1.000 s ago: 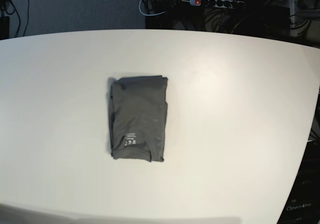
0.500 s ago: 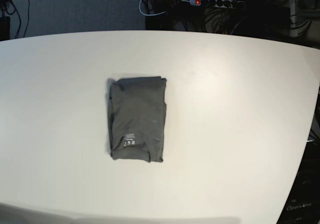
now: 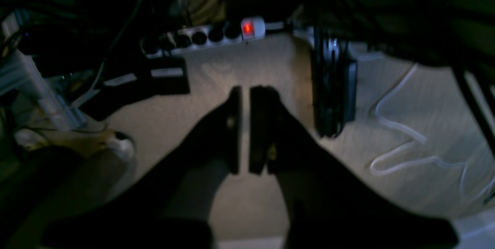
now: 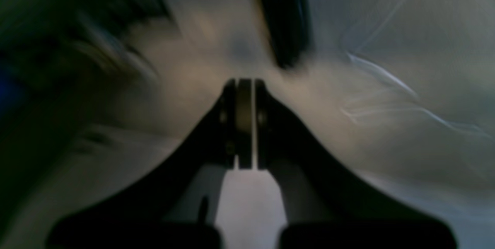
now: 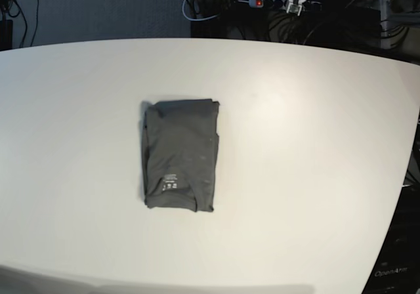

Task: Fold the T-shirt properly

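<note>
You had the plain dark grey short-sleeved T-shirt (image 5: 180,154) lying as a compact rectangle left of centre on the broad white counter (image 5: 315,149), its small white neck label (image 5: 170,184) showing near the front edge. The folding looked finished to me; at most a slightly uneven right edge was left to tidy. Your left gripper (image 3: 245,129) and right gripper (image 4: 244,123) were both pinched together on nothing, well away from the cloth, facing the floor.
</note>
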Controlling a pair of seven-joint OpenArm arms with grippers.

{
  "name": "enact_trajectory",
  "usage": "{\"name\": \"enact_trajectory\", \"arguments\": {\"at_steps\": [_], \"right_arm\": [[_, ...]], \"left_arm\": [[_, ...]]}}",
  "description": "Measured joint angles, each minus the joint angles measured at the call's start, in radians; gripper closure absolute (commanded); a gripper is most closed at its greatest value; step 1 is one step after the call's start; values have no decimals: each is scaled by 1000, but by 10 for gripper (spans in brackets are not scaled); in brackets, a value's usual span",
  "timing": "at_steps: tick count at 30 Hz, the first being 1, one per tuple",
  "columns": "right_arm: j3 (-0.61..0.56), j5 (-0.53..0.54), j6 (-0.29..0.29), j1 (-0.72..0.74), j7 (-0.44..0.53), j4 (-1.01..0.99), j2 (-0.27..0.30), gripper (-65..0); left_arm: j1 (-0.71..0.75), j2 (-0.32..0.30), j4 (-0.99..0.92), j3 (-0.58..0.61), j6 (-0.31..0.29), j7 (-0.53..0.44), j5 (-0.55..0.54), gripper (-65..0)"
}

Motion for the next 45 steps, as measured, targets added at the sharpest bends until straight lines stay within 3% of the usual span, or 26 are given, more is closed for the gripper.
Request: {"name": "enact_trajectory", "arguments": {"at_steps": [2,5,10,12,28,32,45], "right_arm": [[-68,2,-89,-4,-53,31,-7,-15],[-121,7,-226,9,-51,77,-14,-15],[-123,7,-333,94,-48,74,-48,-15],[-123,6,-384,119,-40,78,-48,-15],[-119,10,-394,125,-45,74,-102,-15],[-119,10,-373,125,-45,74,-129,-15],[-119,10,-385,119,-45,74,-114,-15]], "left_arm": [[-17,9,4,8,16,69,-3,-37],[-26,23,7,8,3,191,-4,-37],[-5,47,0,8,7,373,0,-37],[-8,60,0,8,-4,371,-1,-37],[-21,111,55,3,15,357,-5,-36],[-14,127,50,8,11,343,-4,-36],[-10,115,47,3,11,294,-5,-36]]}}
